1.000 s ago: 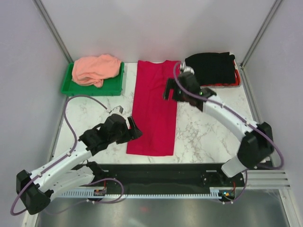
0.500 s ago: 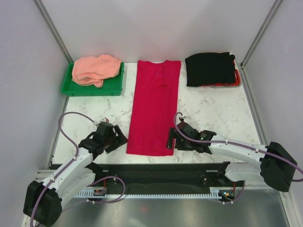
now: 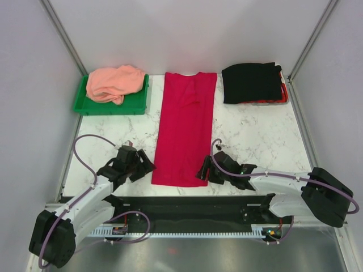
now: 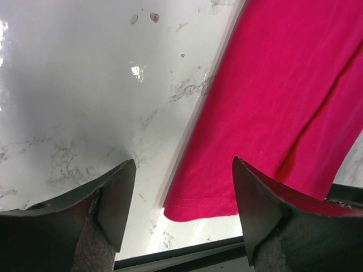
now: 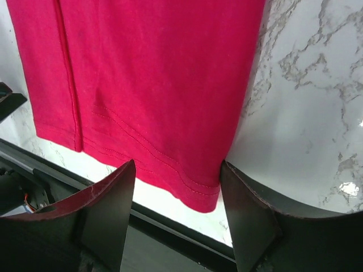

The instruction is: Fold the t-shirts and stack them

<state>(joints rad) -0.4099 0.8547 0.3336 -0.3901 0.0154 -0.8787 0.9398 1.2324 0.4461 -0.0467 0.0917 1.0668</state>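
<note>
Your white marble table (image 3: 255, 130) sits between plain grey walls (image 3: 187, 34). The crimson t-shirt (image 3: 186, 124) lies down its middle as a long strip, with its hem at the near edge. Your left fingers (image 4: 116, 198) are spread over its near left corner and your right fingers (image 5: 108, 209) over its near right one, neither gripping cloth. The salmon t-shirt (image 3: 113, 82) lies crumpled in the green tray (image 3: 136, 105) at far left, and the black t-shirt (image 3: 251, 82) lies folded at far right.

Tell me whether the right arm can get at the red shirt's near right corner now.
Probably yes. The right jaws are open and sit right at that corner of the red shirt, its hem showing between them, with nothing in the way.
</note>
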